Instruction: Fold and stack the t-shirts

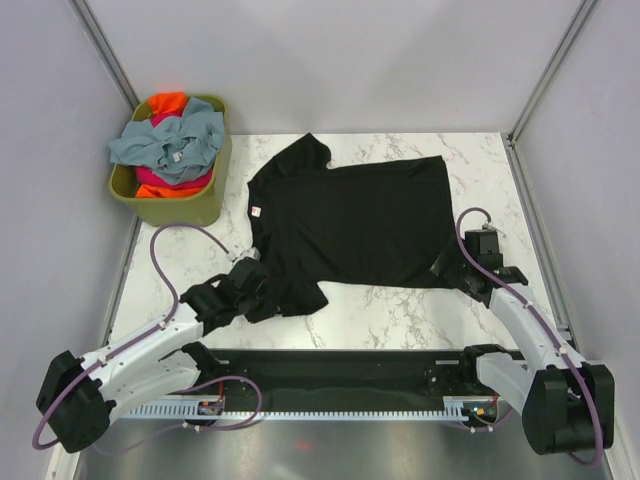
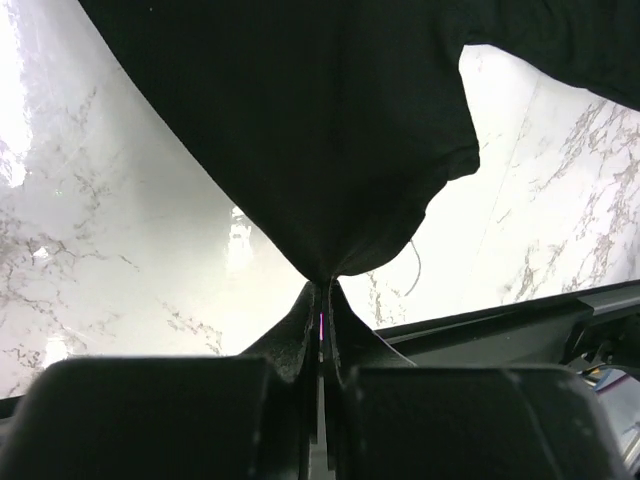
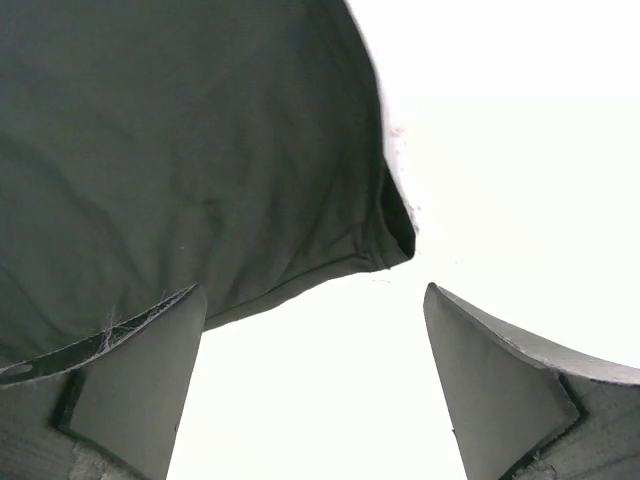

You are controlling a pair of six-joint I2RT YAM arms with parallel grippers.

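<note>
Fingers of the left gripper (image 2: 322,292) are clamped on a sleeve edge of the large plain black cloth t-shirt (image 1: 350,215). The right gripper (image 3: 315,300) stands wide apart at the near hem corner, apparently holding nothing. A one-sided pull could drag and bunch the flat-spread shirt on the white marble-patterned table (image 1: 400,310). Beyond, an olive-green plastic basket (image 1: 190,208) holds a heap of grey-blue, orange and pink t-shirts (image 1: 170,145); pale grey walls (image 1: 350,60) enclose all.

Basket (image 1: 190,208) just left of black t-shirt (image 1: 350,220)
</note>
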